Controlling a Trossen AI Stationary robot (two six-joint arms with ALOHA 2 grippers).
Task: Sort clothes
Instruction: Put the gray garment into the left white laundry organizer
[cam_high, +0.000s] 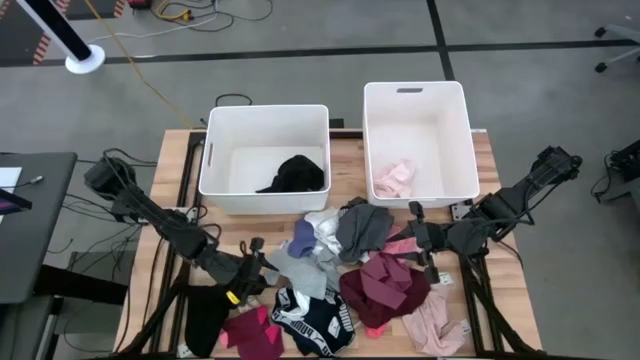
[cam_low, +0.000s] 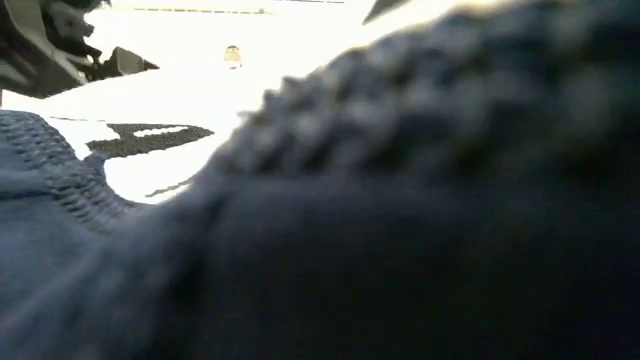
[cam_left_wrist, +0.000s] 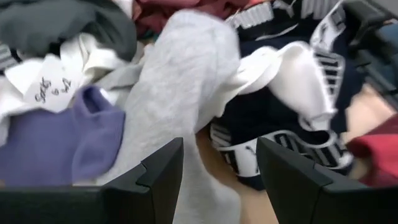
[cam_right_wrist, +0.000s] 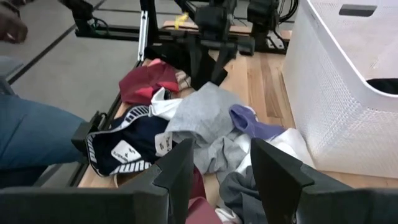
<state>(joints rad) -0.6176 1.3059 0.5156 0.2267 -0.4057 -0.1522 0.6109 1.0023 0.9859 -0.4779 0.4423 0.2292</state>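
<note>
Even overhead light; low view blurred, overexposed.

Two white bins (cam_high: 225, 160) (cam_high: 465, 140) stand side by side on the wooden table (cam_high: 505, 290), with grey floor (cam_high: 300, 70) beyond.

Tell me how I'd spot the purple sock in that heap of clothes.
Find the left white bin, the one with a black garment inside. On the table in front of it lies the pile of clothes; the purple sock sits at its near-bin edge beside a light grey piece. It is the only purple item there.
</note>
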